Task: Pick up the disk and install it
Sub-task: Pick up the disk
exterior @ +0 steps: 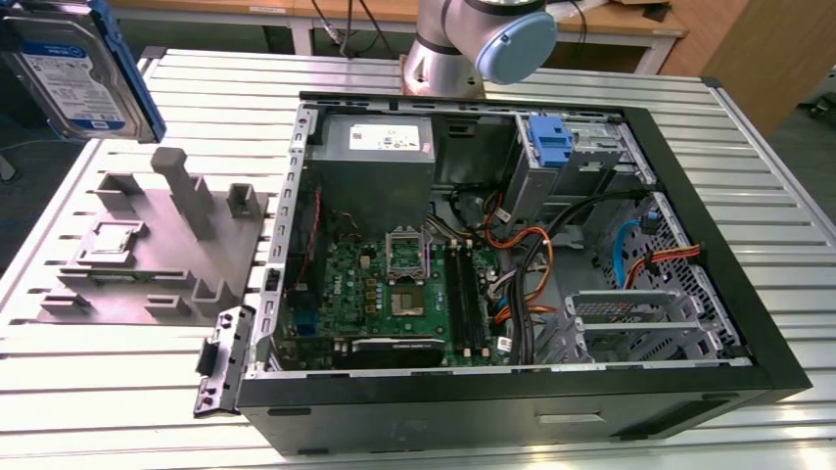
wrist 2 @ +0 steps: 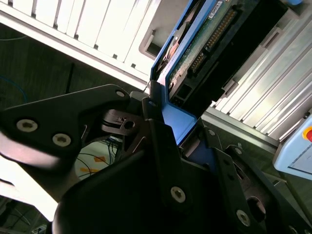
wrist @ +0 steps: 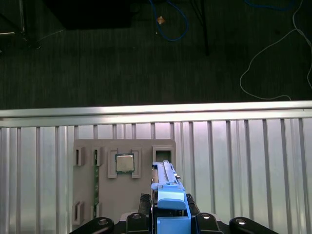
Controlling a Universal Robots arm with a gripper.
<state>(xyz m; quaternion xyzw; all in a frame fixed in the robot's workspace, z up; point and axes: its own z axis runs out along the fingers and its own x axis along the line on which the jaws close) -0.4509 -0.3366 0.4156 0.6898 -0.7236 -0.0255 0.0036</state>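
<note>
The jaws are clamped on the disk (wrist 2: 204,44), pinching one end by its blue rail, as the second wrist view shows. In the exterior view the disk (exterior: 78,69) hangs high above the grey fixture tray (exterior: 144,245) on the tabletop (exterior: 78,392), well apart from the open computer case (exterior: 457,416). With an end-on hold on plastic, the drive may pivot or slip. Entering the case, it could snag the loose cables (exterior: 523,255) or strike the rim and meet the metal cage (exterior: 640,323) skewed.
</note>
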